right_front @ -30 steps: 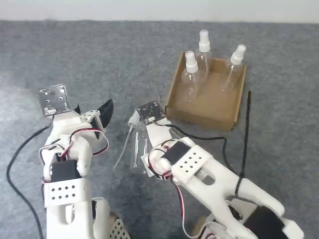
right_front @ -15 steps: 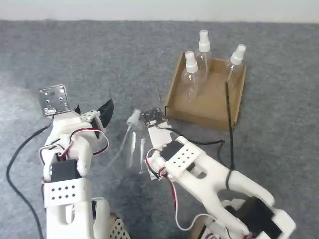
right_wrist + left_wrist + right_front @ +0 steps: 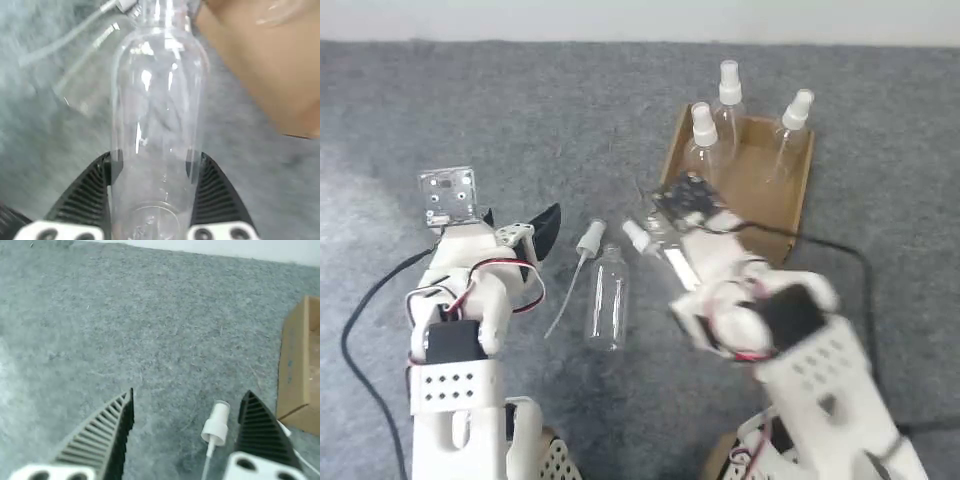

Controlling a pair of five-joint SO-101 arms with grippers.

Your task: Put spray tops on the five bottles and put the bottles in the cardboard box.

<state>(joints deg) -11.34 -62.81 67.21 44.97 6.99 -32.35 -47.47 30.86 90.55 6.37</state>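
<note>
A clear bottle without a spray top sits tilted in my right gripper, which is shut on it just left of the cardboard box. The box holds three bottles with spray tops. A bare bottle lies on the carpet. Beside it lies a loose spray top with its long tube. My left gripper stands open just left of that loose top, fingers wide apart.
Grey carpet covers the whole table. The box's near corner lies to the right of the loose top in the left wrist view. The right arm's black cable arcs across the box's front edge. Open carpet lies left of and behind the left arm.
My right gripper has lifted a bare bottle off the carpet and swung right toward the box, leaving the other bare bottle lying. The left arm has shifted slightly right.
</note>
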